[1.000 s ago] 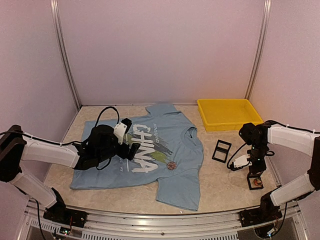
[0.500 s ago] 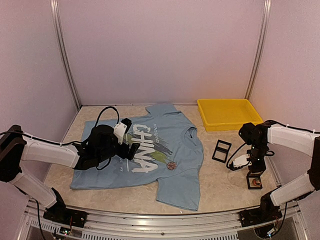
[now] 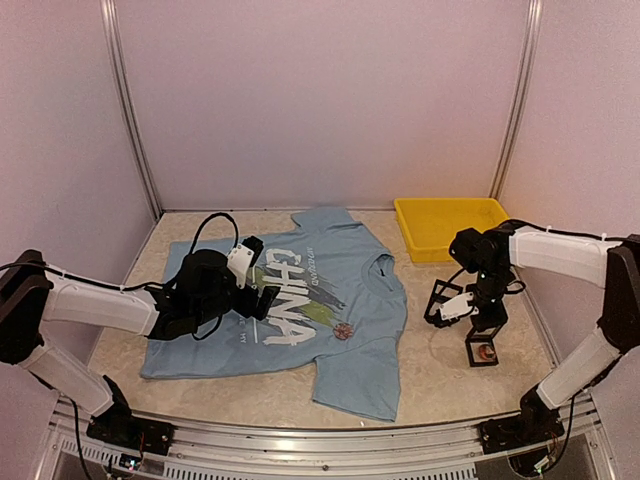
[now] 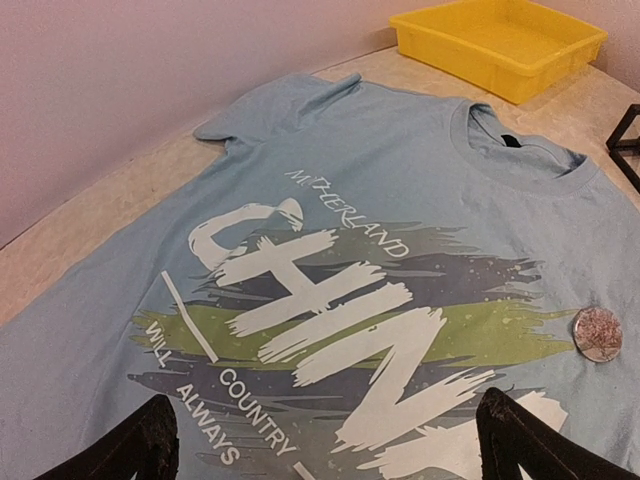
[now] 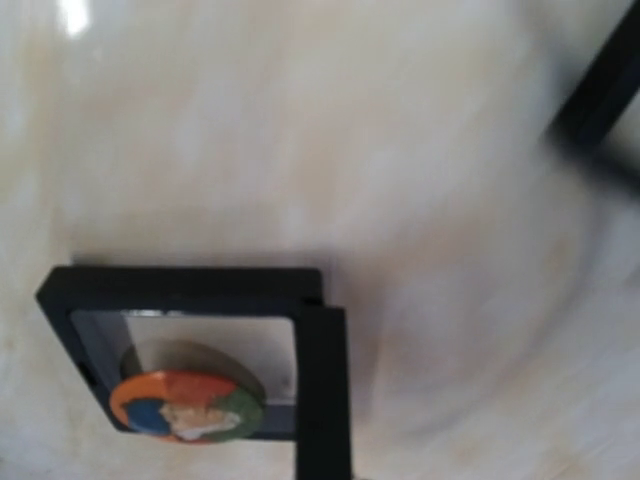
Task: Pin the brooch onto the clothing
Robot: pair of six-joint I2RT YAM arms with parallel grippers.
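Observation:
The clothing [image 3: 300,300], a light blue T-shirt with white "CHINA" lettering, lies flat on the table. A round silvery-pink brooch [image 3: 343,330] [image 4: 598,333] rests on the shirt [image 4: 330,190] beside the print. My left gripper [image 3: 262,298] [image 4: 335,450] hovers open over the lettering, touching nothing. My right gripper [image 3: 484,328] is shut on a small black frame case [image 3: 483,350] [image 5: 200,300], holding it just above the table right of the shirt. Inside the case sits a round orange, blue and green brooch [image 5: 185,405]. The right fingers themselves are hidden in the wrist view.
A second, empty black frame [image 3: 443,300] [image 4: 625,140] [image 5: 600,90] lies just left of my right gripper. A yellow tray [image 3: 455,227] [image 4: 500,40] stands at the back right. Walls close the cell at the back and on both sides.
My right gripper closed on the black case near the right edge, then carried it left toward the other frame. The left arm and the shirt have not moved.

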